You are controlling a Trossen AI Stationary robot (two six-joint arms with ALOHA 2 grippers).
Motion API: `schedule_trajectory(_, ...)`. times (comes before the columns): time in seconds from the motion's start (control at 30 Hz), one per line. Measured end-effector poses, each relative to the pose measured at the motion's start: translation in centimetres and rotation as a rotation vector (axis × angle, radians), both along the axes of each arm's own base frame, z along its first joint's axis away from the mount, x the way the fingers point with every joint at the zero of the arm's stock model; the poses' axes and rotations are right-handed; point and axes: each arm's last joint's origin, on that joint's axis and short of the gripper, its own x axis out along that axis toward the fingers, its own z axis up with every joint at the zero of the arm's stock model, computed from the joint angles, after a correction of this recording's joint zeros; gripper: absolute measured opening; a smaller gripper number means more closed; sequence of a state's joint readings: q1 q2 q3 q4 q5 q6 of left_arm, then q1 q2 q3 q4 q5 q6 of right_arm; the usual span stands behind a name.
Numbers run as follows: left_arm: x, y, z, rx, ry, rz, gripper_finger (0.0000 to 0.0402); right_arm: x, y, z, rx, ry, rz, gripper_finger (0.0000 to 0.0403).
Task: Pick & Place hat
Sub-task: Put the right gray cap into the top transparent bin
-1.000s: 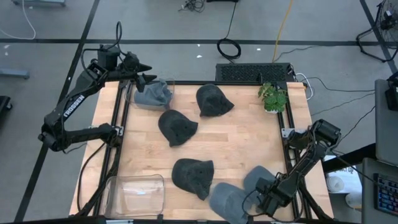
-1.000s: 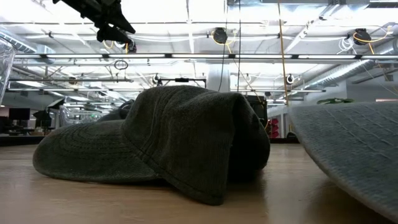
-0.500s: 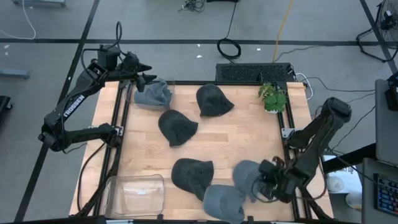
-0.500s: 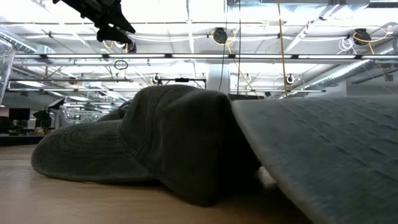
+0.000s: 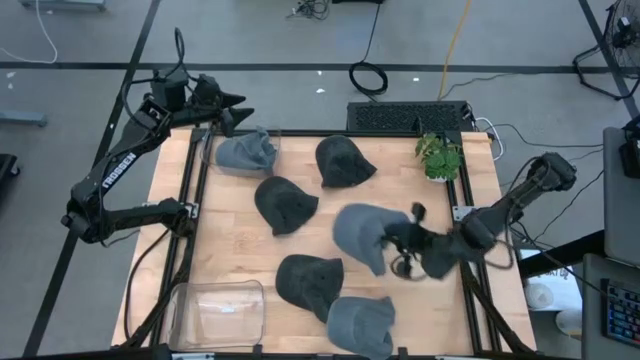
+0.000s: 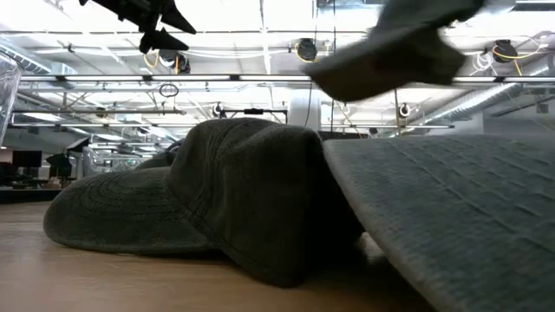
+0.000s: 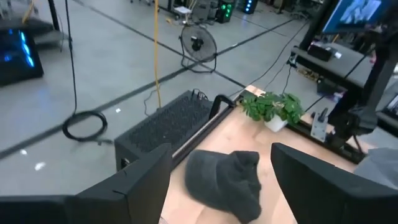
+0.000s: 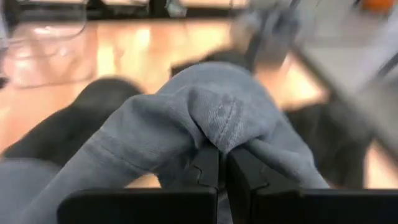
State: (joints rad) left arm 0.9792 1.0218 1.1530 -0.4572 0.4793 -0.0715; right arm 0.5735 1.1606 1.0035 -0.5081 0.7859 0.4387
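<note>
Three light grey hats and three dark ones are in play. My right gripper (image 5: pixel 408 240) is shut on a light grey hat (image 5: pixel 362 232), held in the air over the table's right middle; the low view shows that hat (image 6: pixel 390 43) high up. The second grey hat (image 5: pixel 362 322) lies at the near edge, partly against a dark hat (image 5: pixel 310 282). A third grey hat (image 5: pixel 245 152) lies in a clear bin at the far-left corner. My left gripper (image 5: pixel 228 103) hovers open above that bin, and its wrist view shows a dark hat ahead of the gripper. My right gripper pinches a bunched fold of the grey hat's cloth (image 8: pixel 214 140) between its two shut fingers (image 8: pixel 245 171). The fingers reach in from the table's right side, pointing left. The hat is lifted clear of the table and drapes around and past the fingertips.
Two more dark hats lie at the far middle (image 5: pixel 345 160) and centre left (image 5: pixel 285 203). A clear bin (image 5: pixel 220 310) stands at the near-left corner. A small potted plant (image 5: pixel 438 155) sits at the far-right corner. Bare wood shows along the table's left side.
My right gripper has swung from the near-right corner up and toward the table's middle, carrying the grey hat from the tabletop to well clear of it. The other grey hat at the near edge was nudged slightly to the left and now lies still.
</note>
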Motion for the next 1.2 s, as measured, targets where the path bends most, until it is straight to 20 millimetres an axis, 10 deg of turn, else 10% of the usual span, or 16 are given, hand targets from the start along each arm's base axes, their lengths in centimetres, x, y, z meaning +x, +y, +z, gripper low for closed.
schedule_trajectory(0.57, 3.2, -0.3, -2.1, -0.382, -0.038, -0.194, 0.0281, 5.2, -10.3, 2.9, -0.515, -0.107, 0.041, 0.0000)
schedule_trajectory(0.83, 9.7, -2.9, -3.6, -0.450, -0.036, -0.614, 0.0326, 5.3, -11.7, 2.5, -0.647, -0.179, -0.011, 0.0000)
schedule_trajectory(1.2, 14.2, -4.7, -4.5, -0.296, -0.044, -0.595, 0.0357, 5.3, -11.0, 3.5, -0.665, -0.295, 0.008, 0.0000)
